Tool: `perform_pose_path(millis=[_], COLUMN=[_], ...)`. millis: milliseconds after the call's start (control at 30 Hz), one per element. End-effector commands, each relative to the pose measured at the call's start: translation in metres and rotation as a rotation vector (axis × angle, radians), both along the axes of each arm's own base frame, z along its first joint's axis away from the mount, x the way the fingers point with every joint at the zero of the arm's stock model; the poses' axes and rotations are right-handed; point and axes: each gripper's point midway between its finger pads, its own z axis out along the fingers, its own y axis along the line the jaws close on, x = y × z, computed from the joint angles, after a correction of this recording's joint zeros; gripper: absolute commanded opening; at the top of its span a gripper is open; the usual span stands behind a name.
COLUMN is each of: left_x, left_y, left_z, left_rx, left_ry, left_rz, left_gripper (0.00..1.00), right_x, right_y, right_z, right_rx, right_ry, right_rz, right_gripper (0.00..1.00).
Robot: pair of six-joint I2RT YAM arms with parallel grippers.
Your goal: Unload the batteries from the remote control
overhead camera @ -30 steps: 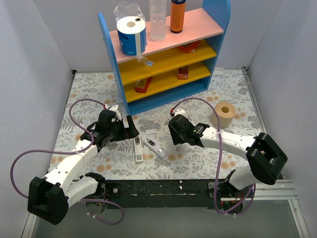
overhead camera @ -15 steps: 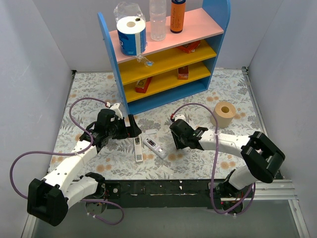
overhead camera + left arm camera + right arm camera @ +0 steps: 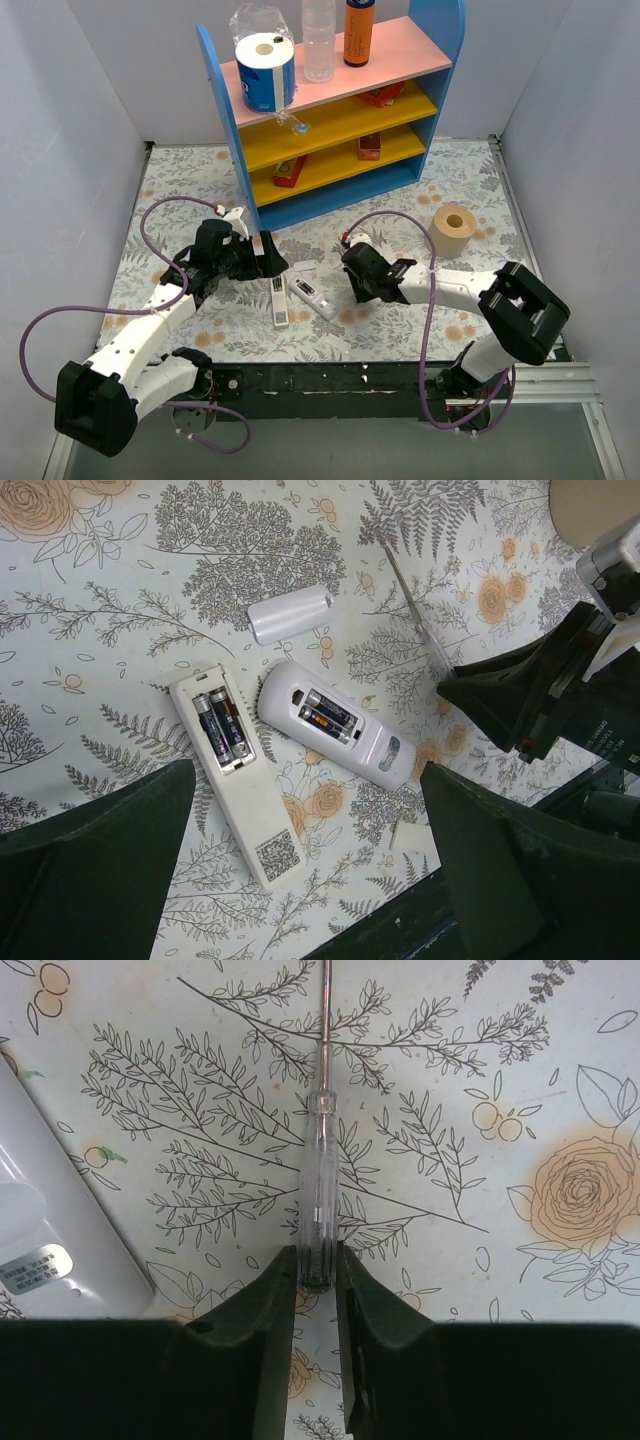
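Floral-print cloth [image 3: 180,180] covers the table I am working over, with white walls on three sides and a blue shelf unit [image 3: 340,195] with yellow boards at the back. A roll of brown paper [image 3: 453,230] stands off to the right, well apart from the work.

Both remotes lie back-up near the middle of the cloth with their compartments uncovered. From the left wrist camera I see the long flat remote [image 3: 255,830] with two batteries [image 3: 222,727] seated side by side near its upper end. Just beside it is the rounded remote [image 3: 375,755], and a second pair of batteries [image 3: 328,715] sits in its bay. A loose white battery cover [image 3: 290,614] lies on the cloth just above them, touching neither remote.

My left gripper [image 3: 268,257] hangs over the two remotes with its jaws spread wide and nothing between them.

My right gripper [image 3: 317,1257] is low to the cloth, to the right of the rounded remote. Its jaws are drawn narrow around the butt end of a clear-handled screwdriver [image 3: 318,1190], and both fingers [image 3: 275,1300] look to be pressed against the handle. The screwdriver lies flat, its metal shaft pointing away from the gripper. A corner of the rounded remote shows at the left edge of that wrist view, apart from the tool.
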Motion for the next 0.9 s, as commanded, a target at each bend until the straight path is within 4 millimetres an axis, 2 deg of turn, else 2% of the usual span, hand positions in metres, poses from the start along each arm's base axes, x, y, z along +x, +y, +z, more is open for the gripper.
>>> perform_pose_path(millis=[0, 33, 100, 133, 233, 267, 333, 367, 433, 467, 533, 567, 633, 700, 867], left_x=[0.0, -0.001, -0.003, -0.009, -0.01, -0.009, -0.01, -0.01, -0.012, -0.014, -0.013, -0.012, -0.009, -0.007, -0.015], left_y=[-0.003, -0.004, -0.01, -0.017, -0.019, -0.019, -0.022, -0.026, -0.034, -0.041, -0.046, -0.051, -0.054, -0.059, -0.068], left_z=[0.009, 0.01, 0.016, 0.021, 0.027, 0.029, 0.031, 0.037, 0.039, 0.048, 0.056, 0.066, 0.076, 0.088, 0.093], left_rx=[-0.029, -0.034, -0.059, -0.092, -0.11, -0.115, -0.142, -0.161, -0.207, -0.239, -0.269, -0.291, -0.31, -0.343, -0.387], left_ry=[-0.038, -0.038, -0.058, -0.059, -0.079, -0.082, -0.054, -0.048, 0.001, 0.007, 0.015, 0.013, 0.003, 0.016, 0.107], left_rz=[-0.018, -0.027, -0.065, -0.113, -0.124, -0.118, -0.111, -0.119, -0.138, -0.172, -0.191, -0.206, -0.212, -0.22, -0.262], left_gripper=[0.98, 0.98, 0.98, 0.97, 0.93, 0.92, 0.89, 0.86, 0.84, 0.81, 0.79, 0.78, 0.77, 0.75, 0.68], right_x=[-0.002, -0.001, -0.001, -0.002, -0.004, -0.007, -0.014, -0.024, -0.037, -0.046, -0.056, -0.064, -0.069, -0.071, -0.078], right_y=[-0.002, 0.0, 0.003, 0.002, 0.011, 0.018, 0.025, 0.037, 0.046, 0.057, 0.062, 0.065, 0.067, 0.072, 0.073], right_z=[0.002, 0.005, 0.015, 0.018, 0.039, 0.052, 0.063, 0.078, 0.087, 0.101, 0.106, 0.112, 0.117, 0.131, 0.15], right_rx=[0.024, 0.035, 0.056, 0.053, 0.113, 0.165, 0.218, 0.304, 0.377, 0.459, 0.501, 0.534, 0.558, 0.602, 0.627], right_ry=[-0.026, -0.031, -0.046, -0.045, -0.066, -0.073, -0.081, -0.081, -0.078, -0.084, -0.07, -0.055, -0.05, -0.083, -0.146], right_rz=[0.017, 0.022, 0.042, 0.049, 0.101, 0.135, 0.198, 0.269, 0.355, 0.421, 0.478, 0.517, 0.543, 0.578, 0.679], right_gripper=[0.23, 0.2, 0.03, 0.01, 0.01, 0.01, 0.01, 0.01, 0.01, 0.01, 0.01, 0.01, 0.01, 0.01, 0.01])
